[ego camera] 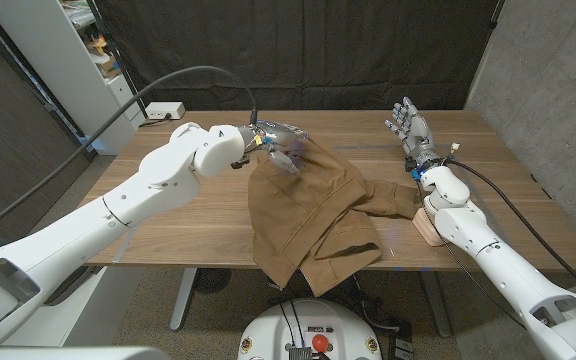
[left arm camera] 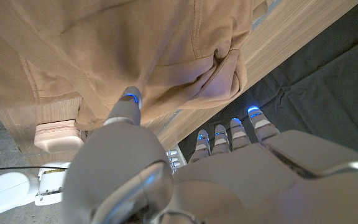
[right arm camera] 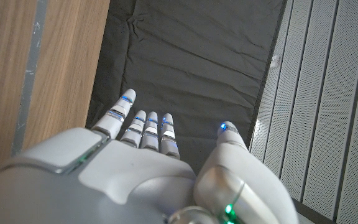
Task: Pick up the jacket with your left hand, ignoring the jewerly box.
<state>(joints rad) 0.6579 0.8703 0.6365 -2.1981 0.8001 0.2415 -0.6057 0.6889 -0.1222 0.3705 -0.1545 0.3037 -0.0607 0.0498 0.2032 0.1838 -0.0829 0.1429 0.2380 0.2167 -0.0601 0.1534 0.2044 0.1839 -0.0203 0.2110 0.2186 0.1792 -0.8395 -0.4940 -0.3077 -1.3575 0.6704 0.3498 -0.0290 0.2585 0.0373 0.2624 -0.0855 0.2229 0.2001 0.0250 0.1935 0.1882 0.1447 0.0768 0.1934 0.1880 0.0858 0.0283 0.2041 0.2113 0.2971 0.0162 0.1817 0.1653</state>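
The left hand [ego camera: 276,146] is open at the upper edge of the brown jacket [ego camera: 313,215], not holding it. The jacket lies on the wooden counter and spreads toward the near edge of the counter, where its lower part droops over the edge; one sleeve reaches right along the counter toward the right arm. In the left wrist view the thumb [left arm camera: 128,102] hovers over the tan cloth of the jacket [left arm camera: 135,50]. A small pale jewelry box [ego camera: 428,222] sits on the right side of the counter, just beside the right forearm and partly hidden by it, close to the end of the sleeve. The right hand [ego camera: 410,124] is raised over the far right part of the counter, fingers spread wide and holding nothing.
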